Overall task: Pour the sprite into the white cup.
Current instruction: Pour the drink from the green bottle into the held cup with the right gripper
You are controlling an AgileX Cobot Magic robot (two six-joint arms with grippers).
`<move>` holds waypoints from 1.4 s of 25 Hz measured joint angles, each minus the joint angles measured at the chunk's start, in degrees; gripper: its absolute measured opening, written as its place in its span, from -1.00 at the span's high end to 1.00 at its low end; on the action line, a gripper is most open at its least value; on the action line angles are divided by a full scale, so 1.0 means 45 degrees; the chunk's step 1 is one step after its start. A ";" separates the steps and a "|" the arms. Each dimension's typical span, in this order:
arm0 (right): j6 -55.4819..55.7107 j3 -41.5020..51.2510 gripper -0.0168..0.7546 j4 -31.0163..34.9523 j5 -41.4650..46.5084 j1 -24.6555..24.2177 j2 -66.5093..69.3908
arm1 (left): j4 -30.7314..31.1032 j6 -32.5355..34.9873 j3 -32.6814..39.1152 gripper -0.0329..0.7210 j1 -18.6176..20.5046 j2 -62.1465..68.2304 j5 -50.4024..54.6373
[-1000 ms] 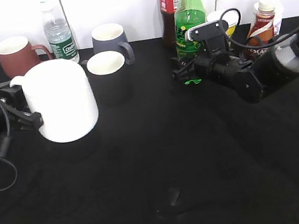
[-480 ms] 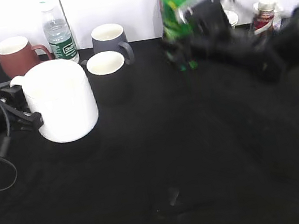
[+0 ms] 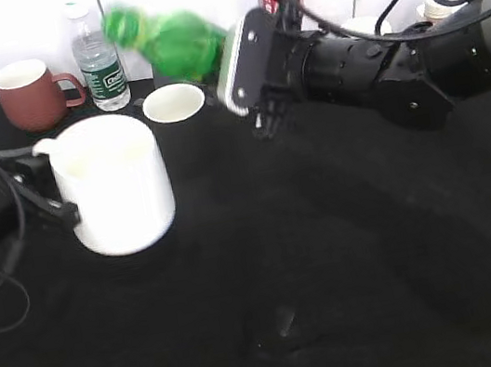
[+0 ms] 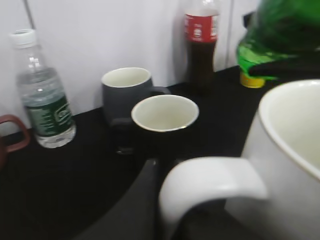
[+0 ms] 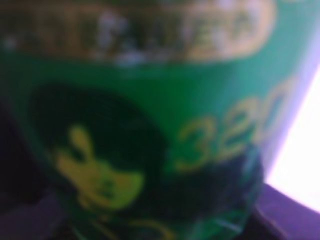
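Your right hand grips the sprite tipped sideways, cap pointing left, above and behind the white cup.

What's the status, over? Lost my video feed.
Right gripper shut on sprite, tipped, cap toward white cup. Left gripper at cup handle, grip unclear. Black mug close behind.

Black table bearing mugs, bottles; white cup above it.
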 joint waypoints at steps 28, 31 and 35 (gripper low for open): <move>-0.9282 0.0000 -0.10 0.2516 -0.3293 0.0000 0.0000 | 0.1731 -0.0516 0.0000 0.77 0.0000 0.0000 -0.0757; -0.9368 0.0000 -0.10 0.2598 -0.3495 0.0000 0.0000 | 0.1731 -0.0516 0.0000 0.77 0.0000 0.0000 -0.0757; -0.9382 0.0000 -0.10 0.2631 -0.3578 0.0000 0.0000 | 0.1731 -0.0516 0.0000 0.77 0.0000 0.0000 -0.0711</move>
